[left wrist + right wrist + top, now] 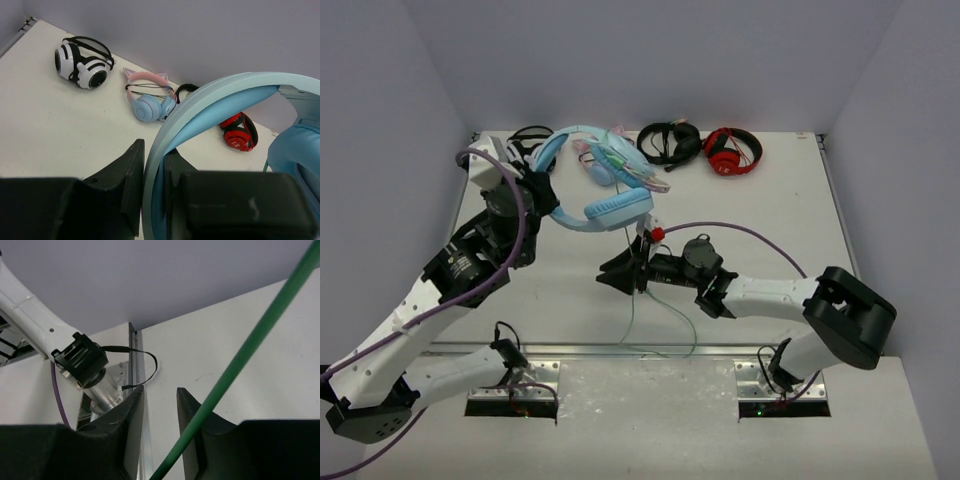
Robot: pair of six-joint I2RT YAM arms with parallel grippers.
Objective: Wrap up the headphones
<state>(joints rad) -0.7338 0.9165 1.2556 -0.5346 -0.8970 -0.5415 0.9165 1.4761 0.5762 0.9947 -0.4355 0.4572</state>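
The light-blue headphones (605, 208) are held up off the white table (790, 200), at about 11 o'clock from the table's middle in the top view. Their wide headband is pinched between the two black fingers of the left gripper (155, 152), which is closed tight on it (the band fills the whole gap in the left wrist view). One soft round cup is seen at 3 o'clock in that view.

The thin pale-green cable (632, 310) hangs from the headphones towards 6 o'clock, and a loop of it is laid on the table near the front edge.

The right gripper (610, 278) is found just below the headphones, near the middle of the table, with its tips pointed to 9 o'clock. Its jaws are set a little apart, with a narrow gap. In the right wrist view the cable is seen crossing in front of one finger and running down into the gap, but it is not squeezed.

Along the back of the table, pink cat-ear headphones (145, 107) are seen at 12 o'clock, black headphones (670, 142) and red-and-black headphones (733, 152) at 1 o'clock, and white-and-black headphones (82, 62) at 11 o'clock.
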